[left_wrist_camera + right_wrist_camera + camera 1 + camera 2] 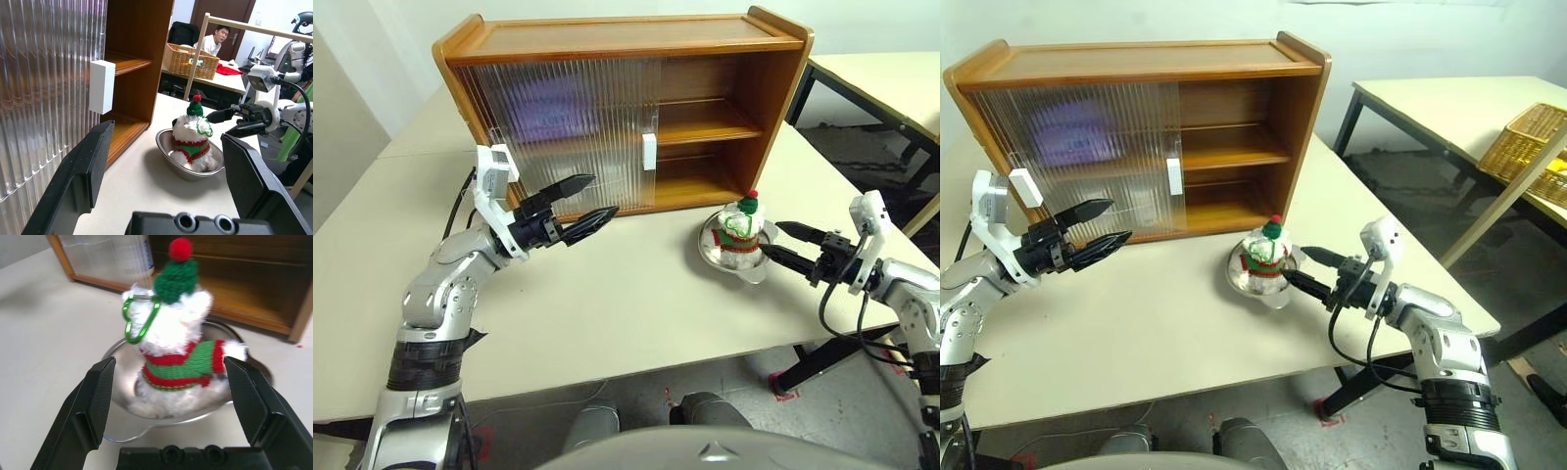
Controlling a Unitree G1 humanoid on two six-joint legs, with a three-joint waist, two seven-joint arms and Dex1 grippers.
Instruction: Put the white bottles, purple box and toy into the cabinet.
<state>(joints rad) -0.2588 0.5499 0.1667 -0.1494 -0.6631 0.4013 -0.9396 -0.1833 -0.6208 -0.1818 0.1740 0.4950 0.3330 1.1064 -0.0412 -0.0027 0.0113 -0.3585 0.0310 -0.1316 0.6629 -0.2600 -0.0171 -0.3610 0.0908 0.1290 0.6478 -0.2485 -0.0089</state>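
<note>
Spread wide, the right gripper (166, 399) is aimed at the toy (178, 345) at twelve o'clock; the bowl (122, 396) should be avoided.

The left gripper (579, 208) is likewise held wide and empty.

You have a cream table (607, 304) carrying two things directly. The cabinet (617, 108) stands along the table's far edge, its sliding doors covering the left part and the right part open. The steel bowl (729, 257) sits near the table's right edge, just in front of the cabinet's open side.

Fluffy white toy (741, 233) – upright – before the half-open wooden cabinet (626, 108).
</note>
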